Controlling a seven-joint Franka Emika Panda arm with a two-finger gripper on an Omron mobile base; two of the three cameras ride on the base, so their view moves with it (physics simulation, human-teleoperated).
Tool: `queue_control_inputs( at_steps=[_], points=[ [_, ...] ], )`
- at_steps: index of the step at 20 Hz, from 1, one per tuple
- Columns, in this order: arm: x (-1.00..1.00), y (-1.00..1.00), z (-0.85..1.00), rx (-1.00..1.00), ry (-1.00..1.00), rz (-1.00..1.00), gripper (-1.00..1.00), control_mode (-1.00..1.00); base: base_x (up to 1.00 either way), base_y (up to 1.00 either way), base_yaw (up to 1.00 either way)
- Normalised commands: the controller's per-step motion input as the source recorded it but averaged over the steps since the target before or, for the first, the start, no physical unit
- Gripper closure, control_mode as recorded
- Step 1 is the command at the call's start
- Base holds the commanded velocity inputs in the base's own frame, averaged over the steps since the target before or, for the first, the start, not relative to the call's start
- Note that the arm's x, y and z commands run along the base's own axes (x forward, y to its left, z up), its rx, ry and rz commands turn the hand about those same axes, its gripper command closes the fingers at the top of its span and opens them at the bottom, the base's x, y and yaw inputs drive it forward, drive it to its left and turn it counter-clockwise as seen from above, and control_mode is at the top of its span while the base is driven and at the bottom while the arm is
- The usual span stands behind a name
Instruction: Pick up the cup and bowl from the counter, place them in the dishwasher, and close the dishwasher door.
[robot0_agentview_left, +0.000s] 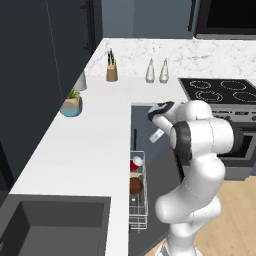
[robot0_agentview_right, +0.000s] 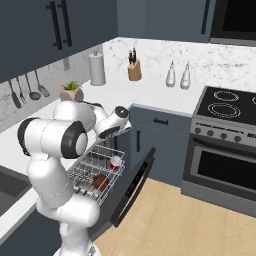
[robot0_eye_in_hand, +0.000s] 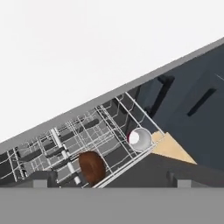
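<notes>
Pincer (robot0_eye_in_hand: 109, 178) gapes above red cup (robot0_eye_in_hand: 140, 139) and brown bowl (robot0_eye_in_hand: 92, 166), both racked.

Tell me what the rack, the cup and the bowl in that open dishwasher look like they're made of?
The rack looks like thin white coated wire, an open grid you can see through. The cup looks like smooth plastic, plain red outside and white inside, with no pattern. The bowl is dark brown and fairly matte; it could be wood, plastic or glazed ceramic, the rendering leaves that open.

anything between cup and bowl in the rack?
No. Only bare white wire rack separates the cup from the bowl, clearest in the hand view.
</notes>
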Motion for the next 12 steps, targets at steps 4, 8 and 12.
queue_control_inputs(
  at_steps=[4,8,12],
  points=[
    [-0.38,-0.36,1.0,0.0,-0.13,-0.17,-1.0,-1.0,0.0,0.0,0.0],
    [-1.0,-0.42,0.87,0.0,-0.18,-0.01,-1.0,-1.0,0.0,0.0,0.0],
    [-1.0,-0.32,0.57,0.0,-0.24,0.0,-1.0,-1.0,0.0,0.0,0.0]
  ],
)
